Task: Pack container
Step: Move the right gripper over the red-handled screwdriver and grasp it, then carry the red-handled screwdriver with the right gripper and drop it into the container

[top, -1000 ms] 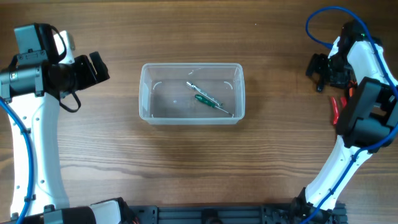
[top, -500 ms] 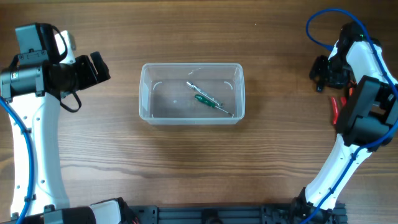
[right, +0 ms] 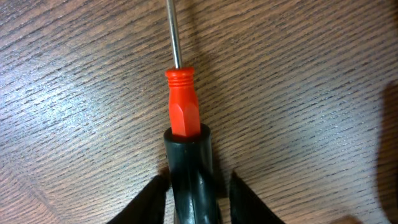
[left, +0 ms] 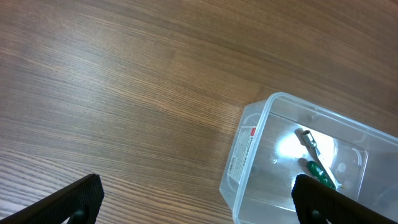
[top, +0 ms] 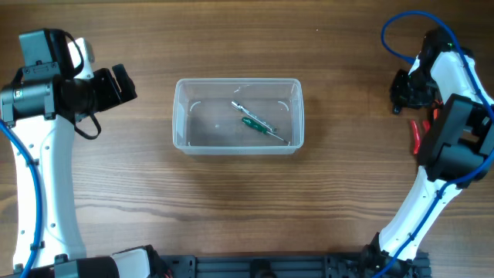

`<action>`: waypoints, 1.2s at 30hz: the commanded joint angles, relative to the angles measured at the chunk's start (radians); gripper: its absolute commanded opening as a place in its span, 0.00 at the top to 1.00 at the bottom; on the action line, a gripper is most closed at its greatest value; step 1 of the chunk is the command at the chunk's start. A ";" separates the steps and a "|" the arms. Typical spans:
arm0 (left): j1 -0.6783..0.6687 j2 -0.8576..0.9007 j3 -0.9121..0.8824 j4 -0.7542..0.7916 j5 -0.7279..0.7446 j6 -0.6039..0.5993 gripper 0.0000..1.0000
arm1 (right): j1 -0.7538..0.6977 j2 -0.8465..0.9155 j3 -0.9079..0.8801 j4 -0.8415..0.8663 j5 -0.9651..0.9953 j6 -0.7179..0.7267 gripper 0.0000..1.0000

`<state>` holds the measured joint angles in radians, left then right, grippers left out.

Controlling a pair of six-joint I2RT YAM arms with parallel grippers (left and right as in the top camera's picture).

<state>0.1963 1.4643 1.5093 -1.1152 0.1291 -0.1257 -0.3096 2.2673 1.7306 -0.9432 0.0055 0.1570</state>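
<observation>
Over the last second the right gripper has stayed in place while its fingers close; nothing on the table has changed place. The container stands in the middle of the table, well apart from both arms, its long sides running left to right. In its right half lie two small tools: a green-handled screwdriver and, just on its far side, a thin silver tool, both slanting from far left to near right. The left gripper hangs at the left of the table, level with the far edge of the container and pointing right towards it. In the left wrist view its fingers sit at the two lower corners, spread wide with bare wood and the container's corner between them, so it is released and holds nothing; the same view shows the container's near-left corner with a white label on its wall. At the far right, the right wrist view shows a red-and-black screwdriver lying on the wood, its metal shaft pointing away from the camera. The right gripper's fingers flank the black end of the handle closely, one seeming to touch it and the other set off by a thin dark strip; I cannot tell whether it is clamped. A red object shows beside the right arm, too hidden to identify.
</observation>
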 commanded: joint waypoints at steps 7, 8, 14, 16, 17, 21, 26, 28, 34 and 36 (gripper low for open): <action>-0.005 0.005 0.002 0.000 0.019 0.005 0.00 | 0.004 0.052 -0.005 0.004 -0.022 0.002 0.83; -0.005 0.005 0.002 0.000 0.019 0.005 0.00 | 0.004 0.052 -0.005 0.005 -0.022 0.002 0.87; -0.005 0.005 0.002 -0.004 0.019 0.005 0.00 | 0.005 0.051 0.001 0.010 -0.038 -0.002 0.96; -0.005 0.005 0.002 -0.004 0.019 0.006 0.00 | 0.008 0.045 0.005 0.003 -0.054 -0.016 0.96; -0.005 0.005 0.002 -0.004 0.019 0.006 0.00 | 0.012 0.035 0.008 0.000 -0.071 -0.037 0.96; -0.005 0.005 0.002 -0.004 0.019 0.005 0.00 | 0.047 -0.035 0.029 -0.045 -0.153 -0.133 0.96; -0.005 0.005 0.002 -0.004 0.019 0.005 0.00 | 0.172 -0.234 0.059 -0.096 -0.214 -0.269 0.96; -0.005 0.005 0.002 -0.004 0.019 0.005 0.00 | 0.262 -0.341 0.059 -0.096 -0.214 -0.352 0.96; -0.005 0.005 0.002 -0.004 0.019 0.006 0.00 | 0.557 -0.535 0.059 -0.084 -0.187 -0.643 0.96; -0.005 0.006 0.002 -0.005 0.019 0.006 0.00 | 0.694 -0.538 0.057 -0.113 -0.189 -0.794 0.96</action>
<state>0.1963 1.4643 1.5093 -1.1187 0.1291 -0.1253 0.2451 1.7210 1.7973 -1.0180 -0.1787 -0.3500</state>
